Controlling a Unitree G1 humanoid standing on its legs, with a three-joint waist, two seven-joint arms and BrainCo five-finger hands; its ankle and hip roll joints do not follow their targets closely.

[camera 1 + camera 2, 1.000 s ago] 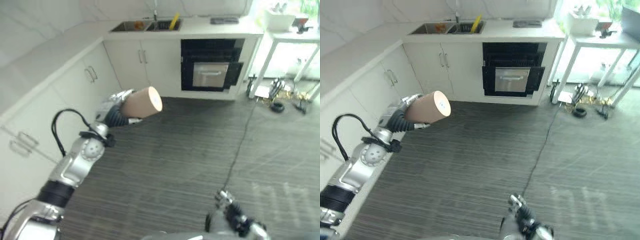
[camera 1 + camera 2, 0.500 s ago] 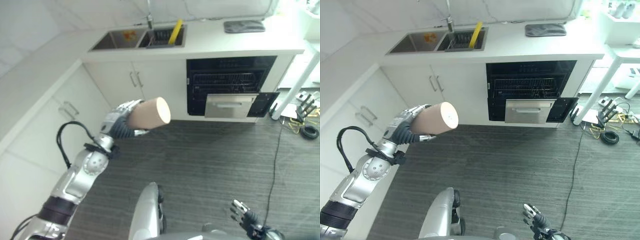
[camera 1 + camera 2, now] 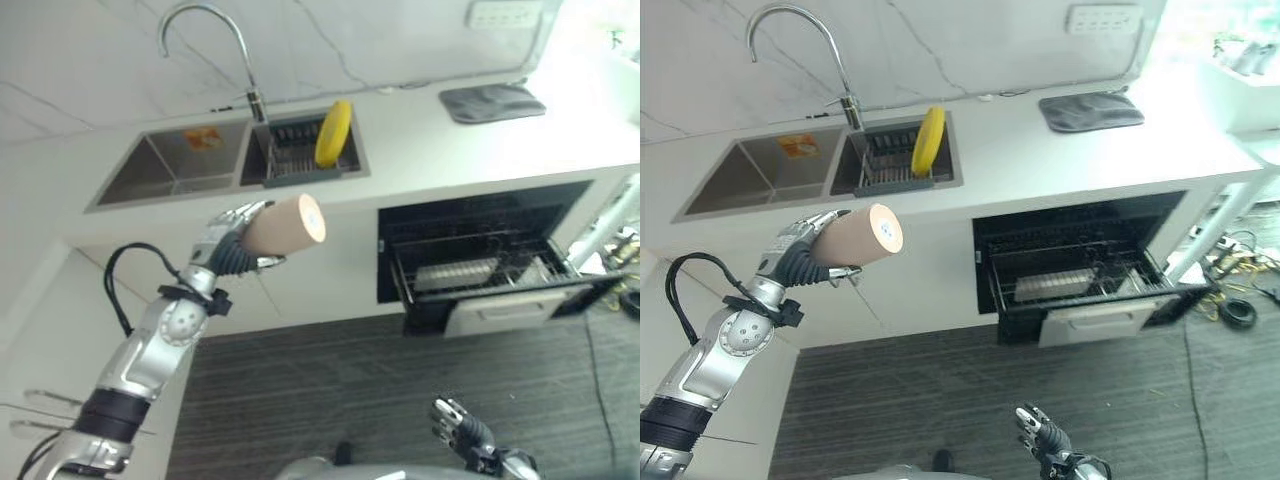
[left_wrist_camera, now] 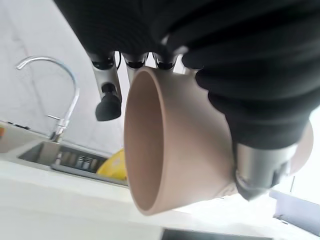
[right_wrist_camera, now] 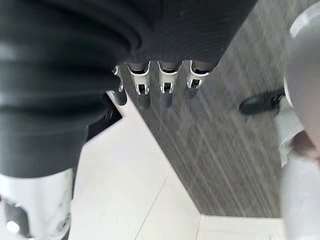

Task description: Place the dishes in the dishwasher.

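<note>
Tan cup held on its side in left hand, raised before sink cabinet. Yellow plate upright in sink rack. Dishwasher open, lower rack pulled out.

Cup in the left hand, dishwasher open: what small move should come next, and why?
Probably carry the cup rightward and down toward the pulled-out rack. The left hand holds it on its side, high in front of the sink cabinet; the dishwasher stands open further right. The right hand hangs low, open.
</note>
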